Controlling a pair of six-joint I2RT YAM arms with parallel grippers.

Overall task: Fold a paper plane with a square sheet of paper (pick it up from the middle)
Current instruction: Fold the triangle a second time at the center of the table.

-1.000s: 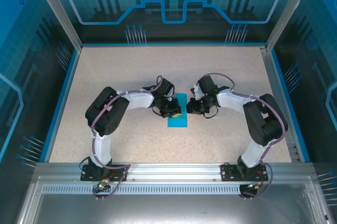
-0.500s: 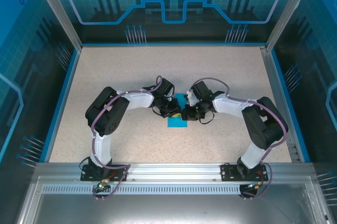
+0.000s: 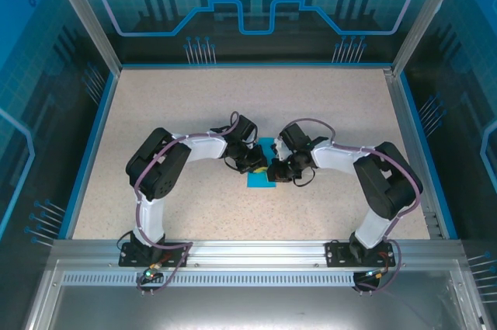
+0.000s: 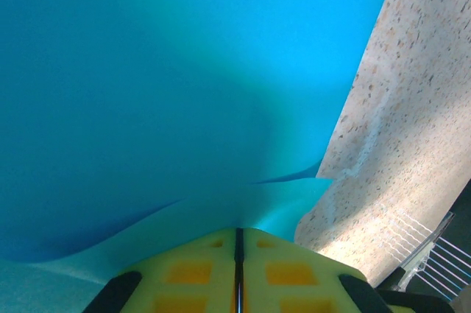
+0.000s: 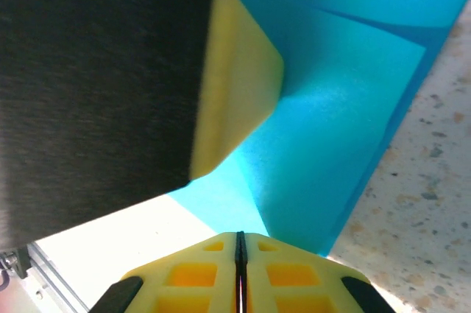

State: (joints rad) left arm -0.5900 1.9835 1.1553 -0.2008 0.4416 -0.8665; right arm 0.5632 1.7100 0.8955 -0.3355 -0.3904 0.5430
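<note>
Thin cyan-blue paper sheet (image 3: pixel 261 182) lies part-folded on speckled tabletop (image 3: pixel 194 105); left gripper (image 4: pixel 237 238) jaws clenched, right gripper (image 5: pixel 239 238) jaws slightly open, tips against it; dart shape judged unfinished

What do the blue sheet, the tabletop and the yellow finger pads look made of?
Blue sheet: thin matte paper, by its sharp crease and curling edge. Tabletop: speckled beige, matte, perhaps laminate. Yellow finger pads: moulded with recessed squares, likely rubber or plastic.

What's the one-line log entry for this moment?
left gripper: shut, tips at paper | right gripper: slightly open, tips at paper | paper: partly folded, on table
</note>
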